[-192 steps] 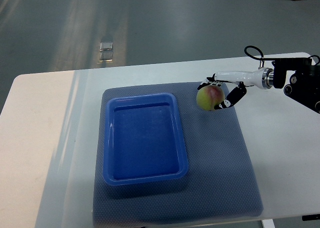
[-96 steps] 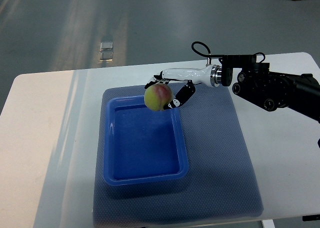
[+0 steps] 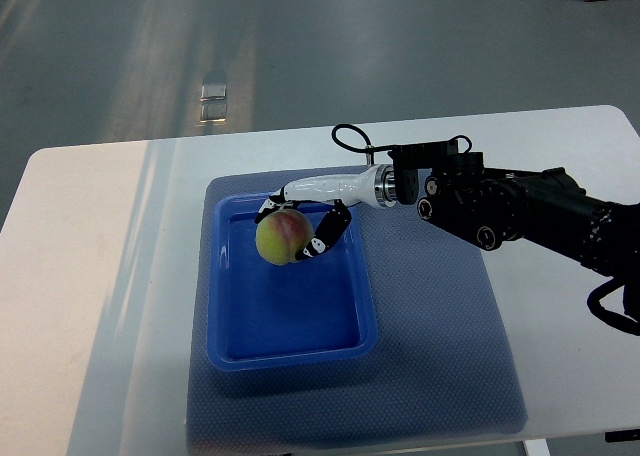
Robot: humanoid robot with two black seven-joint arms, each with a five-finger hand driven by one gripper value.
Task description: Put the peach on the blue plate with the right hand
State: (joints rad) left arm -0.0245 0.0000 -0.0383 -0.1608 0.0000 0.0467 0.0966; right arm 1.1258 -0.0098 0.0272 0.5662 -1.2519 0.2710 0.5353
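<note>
the right hand (image 3: 300,221) grips the peach (image 3: 281,238), fingers curled around it, over the far part of the blue plate (image 3: 290,348). the peach is round, no clear long axis; its red blush faces up.

one peach (image 3: 281,238), one blue plate (image 3: 290,331), one mat (image 3: 440,346), one hand (image 3: 300,226)
</note>
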